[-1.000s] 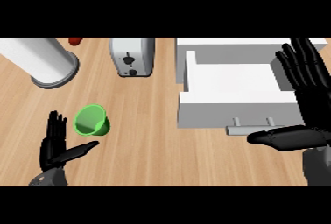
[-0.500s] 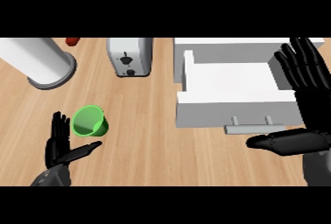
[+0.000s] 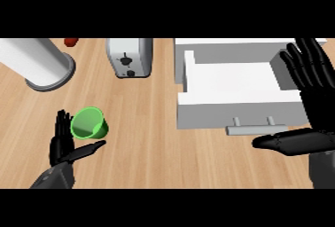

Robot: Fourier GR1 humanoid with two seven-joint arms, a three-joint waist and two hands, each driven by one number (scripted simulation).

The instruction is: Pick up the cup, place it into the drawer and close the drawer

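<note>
A green cup stands upright on the wooden counter at the left, its mouth facing the view. My left hand is open just below and left of the cup, fingers straight beside its rim, thumb stretched under it. The white drawer stands pulled out at the right, its inside bare, a grey handle on its front. My right hand is open at the right edge, fingers straight up over the drawer's right side and thumb pointing left below the handle.
A silver toaster stands at the back middle. A white cylinder on a grey base stands at the back left, with a small red object behind it. Bare wood lies between cup and drawer.
My left hand has edged up a little closer to the cup. The right hand and the drawer are almost unchanged.
</note>
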